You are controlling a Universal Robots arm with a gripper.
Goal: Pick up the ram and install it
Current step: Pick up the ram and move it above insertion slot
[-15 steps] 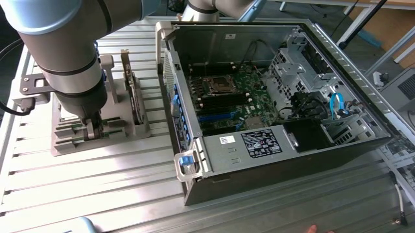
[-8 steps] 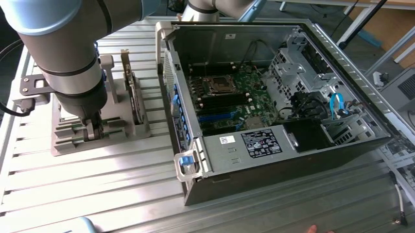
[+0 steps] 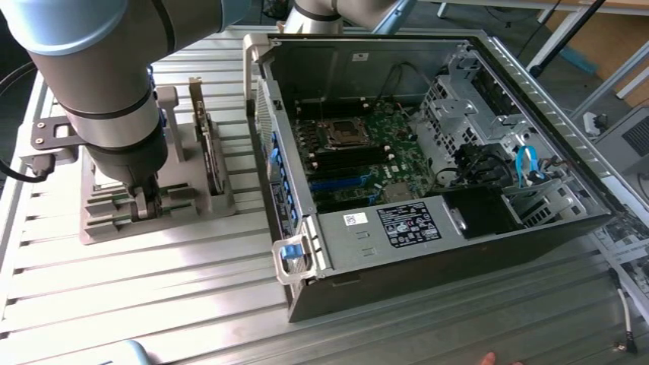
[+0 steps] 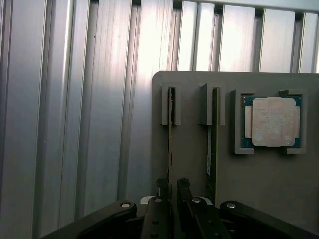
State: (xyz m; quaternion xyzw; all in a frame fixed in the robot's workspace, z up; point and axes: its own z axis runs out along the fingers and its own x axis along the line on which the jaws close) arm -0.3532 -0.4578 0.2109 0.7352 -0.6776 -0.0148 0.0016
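Exterior high, oblique — wrist close, downward

Ribbed aluminium tabletop [image 3: 152,304], bright glare

UR arm [image 3: 96,61] stretched from the exterior view's upper left, thick grey link angled down & a bit toward that view's right. Black band [image 3: 106,114] ringed the joint. Below it the darker wrist section [image 3: 127,160] stood near vertical, tool end pointing straight down. Black bracket [image 3: 53,137] stuck out from the wrist toward the exterior view's left. At the btm of the arm the gripper [image 3: 148,202] hung low, tips down. In the wrist view its two black fingers [image 4: 183,191] stood parallel w/ a narrow gap between, part-open, not pressed together. Outer linkage bars [image 4: 112,211] splayed to either side, silver pivot pins [image 4: 124,204] showing.
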